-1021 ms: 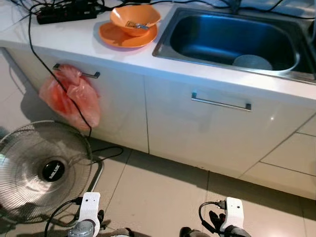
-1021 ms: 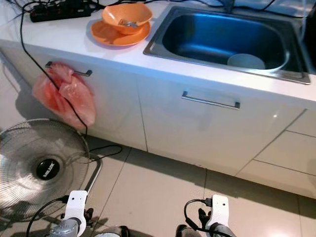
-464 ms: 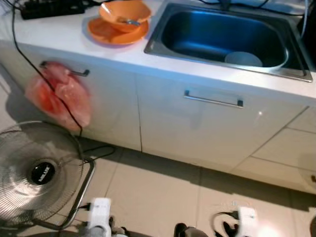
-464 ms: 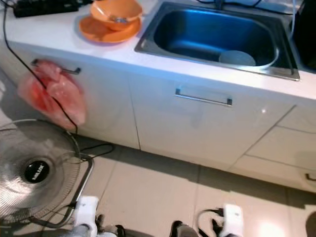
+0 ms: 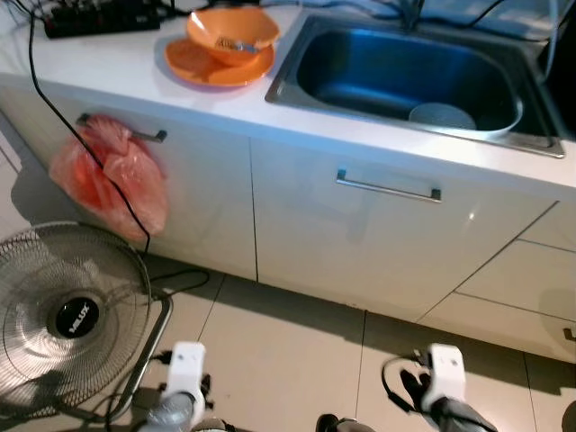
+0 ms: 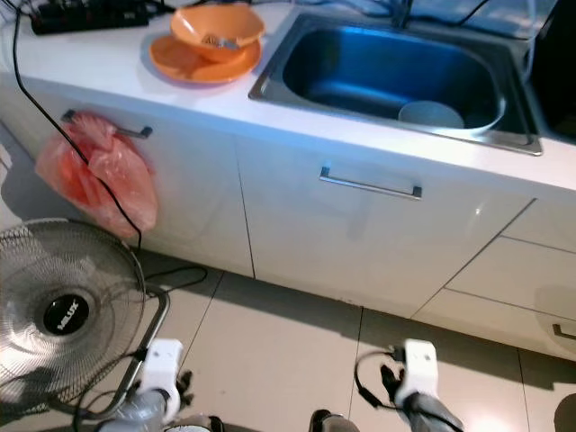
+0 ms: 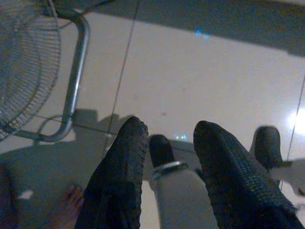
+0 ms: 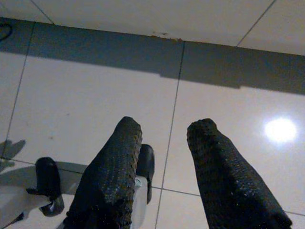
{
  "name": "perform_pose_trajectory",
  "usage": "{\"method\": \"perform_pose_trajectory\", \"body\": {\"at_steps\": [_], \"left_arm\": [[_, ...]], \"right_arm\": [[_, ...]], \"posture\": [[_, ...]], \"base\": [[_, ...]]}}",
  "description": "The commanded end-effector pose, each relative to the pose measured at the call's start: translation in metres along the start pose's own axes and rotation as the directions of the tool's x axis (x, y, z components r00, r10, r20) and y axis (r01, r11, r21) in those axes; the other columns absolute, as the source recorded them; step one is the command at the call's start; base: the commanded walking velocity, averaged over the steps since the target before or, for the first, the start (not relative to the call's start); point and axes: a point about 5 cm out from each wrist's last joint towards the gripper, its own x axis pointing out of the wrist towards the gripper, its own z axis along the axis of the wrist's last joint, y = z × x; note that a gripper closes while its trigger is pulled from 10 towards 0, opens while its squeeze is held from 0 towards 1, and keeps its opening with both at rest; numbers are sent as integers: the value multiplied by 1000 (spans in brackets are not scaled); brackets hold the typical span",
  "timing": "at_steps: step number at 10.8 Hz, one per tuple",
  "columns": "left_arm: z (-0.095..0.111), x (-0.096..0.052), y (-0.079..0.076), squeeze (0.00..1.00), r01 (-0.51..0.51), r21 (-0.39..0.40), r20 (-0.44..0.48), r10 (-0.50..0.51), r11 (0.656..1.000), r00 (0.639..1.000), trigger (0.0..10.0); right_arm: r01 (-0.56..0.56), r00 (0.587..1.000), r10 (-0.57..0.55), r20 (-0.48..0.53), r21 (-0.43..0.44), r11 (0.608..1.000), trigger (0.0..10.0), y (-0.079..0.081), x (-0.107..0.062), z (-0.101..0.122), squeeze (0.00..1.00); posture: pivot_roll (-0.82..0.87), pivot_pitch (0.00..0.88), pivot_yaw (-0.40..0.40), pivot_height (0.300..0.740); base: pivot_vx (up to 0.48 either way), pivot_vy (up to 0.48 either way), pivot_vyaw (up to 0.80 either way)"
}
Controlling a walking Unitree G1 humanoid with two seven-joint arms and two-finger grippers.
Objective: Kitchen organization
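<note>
An orange bowl [image 5: 232, 27] with a spoon in it rests on an orange plate [image 5: 209, 67] on the white counter [image 5: 117, 63], left of the steel sink [image 5: 378, 67]. A round grey dish [image 5: 443, 115] lies in the sink's right part. Both arms hang low over the tiled floor, well below the counter. In the left wrist view my left gripper [image 7: 167, 131] is open with nothing between its fingers. My right gripper [image 8: 164, 126] is open too and holds nothing.
A standing fan [image 5: 72, 315] is on the floor at the left. A red plastic bag [image 5: 108, 175] hangs on a cabinet handle. A black power strip [image 5: 99, 18] lies on the counter, and its cable drops past the bag. The cabinet under the sink has a bar handle [image 5: 389, 187].
The whole picture has shifted a little, so the camera moved. Nothing on the counter or in the sink has moved. Both arms still hang low and open.
</note>
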Motion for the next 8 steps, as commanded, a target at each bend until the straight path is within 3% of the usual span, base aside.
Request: {"method": "perform_pose_trajectory", "body": {"at_steps": [1,4,8], "left_arm": [[-6,-1,0,0,-8,-17,-34,7,1000,999,10000],[-3,0,-1,0,-10,-38,-39,8,999,999,10000],[-10,-1,-4,0,3,-39,-55,-5,999,998,10000]], "right_arm": [[26,999,-26,-27,20,999,10000,-3,-1,-4,0],[66,997,-64,-36,60,996,10000,-3,1,-2,0],[67,997,-66,-37,40,997,10000,-4,1,-1,0]], "posture": [[128,57,-41,740],[87,62,-20,740],[88,82,-31,740]], "base": [[0,0,0],[0,0,0],[0,0,-119]]}}
